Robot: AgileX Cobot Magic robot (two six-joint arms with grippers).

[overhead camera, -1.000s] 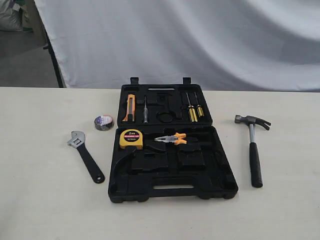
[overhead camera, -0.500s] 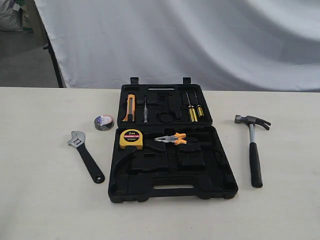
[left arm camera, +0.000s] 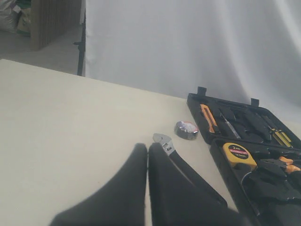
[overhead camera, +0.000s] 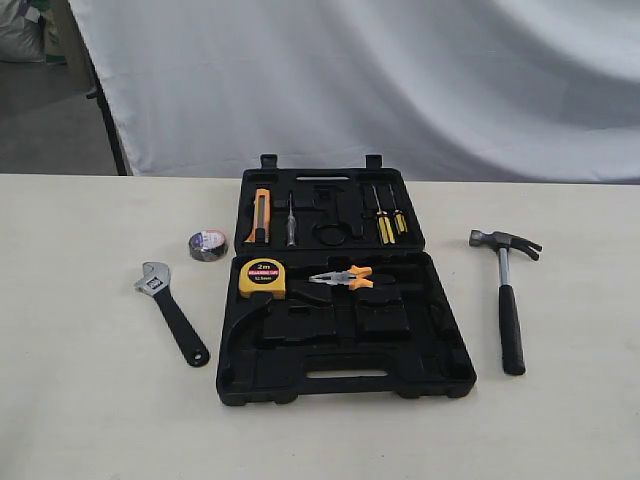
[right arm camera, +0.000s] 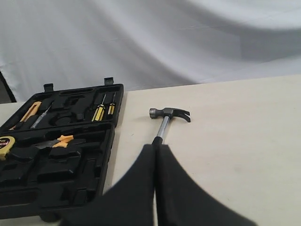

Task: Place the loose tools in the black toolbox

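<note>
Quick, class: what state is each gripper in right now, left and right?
Left gripper: closed, holding nothing.
Right gripper: closed, holding nothing.

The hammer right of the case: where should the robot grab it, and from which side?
Probably the black handle, toward the end nearer the head, so the heavy head tips it less. The hammer lies flat on the table, so coming straight down with jaws across the handle suits best. The right gripper, shut now, faces it.
</note>
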